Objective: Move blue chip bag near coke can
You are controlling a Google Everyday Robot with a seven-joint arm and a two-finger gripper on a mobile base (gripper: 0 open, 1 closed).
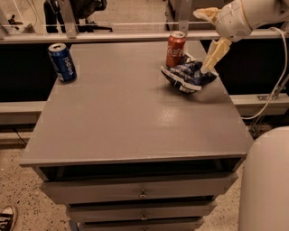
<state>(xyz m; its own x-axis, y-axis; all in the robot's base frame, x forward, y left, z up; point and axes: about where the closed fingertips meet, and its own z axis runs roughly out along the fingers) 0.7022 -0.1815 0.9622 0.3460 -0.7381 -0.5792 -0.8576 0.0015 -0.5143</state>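
The blue chip bag (pixel 187 76) lies crumpled on the grey table (pixel 131 113) at the back right. It sits right in front of the coke can (pixel 175 48), which stands upright; they touch or nearly touch. My gripper (pixel 209 34) hangs above the bag's right end, open and empty. Its lower finger (pixel 213 55) points down at the bag, with its tip well above it. The upper finger (pixel 205 13) is spread far from it.
A blue soda can (pixel 62 62) stands at the table's back left corner. Drawers (pixel 142 191) sit under the tabletop. My white arm (pixel 266 180) fills the lower right. A cable (pixel 275 85) hangs to the right. A rail (pixel 113 36) runs behind the table.
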